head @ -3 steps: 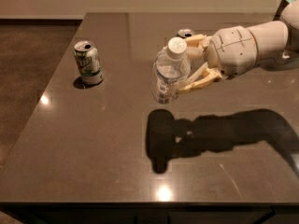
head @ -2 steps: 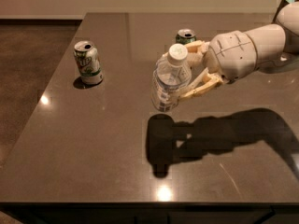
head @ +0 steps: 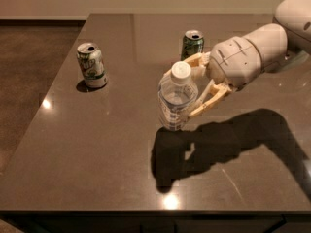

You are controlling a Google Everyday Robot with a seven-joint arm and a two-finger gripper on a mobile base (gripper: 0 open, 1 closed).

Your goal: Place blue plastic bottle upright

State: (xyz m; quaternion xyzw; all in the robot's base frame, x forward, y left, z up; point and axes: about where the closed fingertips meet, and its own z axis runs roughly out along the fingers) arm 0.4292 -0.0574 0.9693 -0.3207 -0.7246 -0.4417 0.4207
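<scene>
The blue plastic bottle (head: 176, 103) is clear, with a white cap and a pale label. It is held upright over the middle of the dark table (head: 97, 144). My gripper (head: 183, 92) reaches in from the right and is shut on it, with one tan finger (head: 190, 62) behind the bottle and one in front at its lower right. The bottle's shadow lies apart from its base, in front of it, so it seems to hang just above the table.
A green-and-white soda can (head: 91, 65) stands at the table's left. A second can (head: 192, 43) stands behind the gripper, close to the arm (head: 257, 50). The table's left and front edges are near.
My gripper has moved toward the camera and lower in the view with the bottle in it, away from the rear can. Both cans have stayed in place.
</scene>
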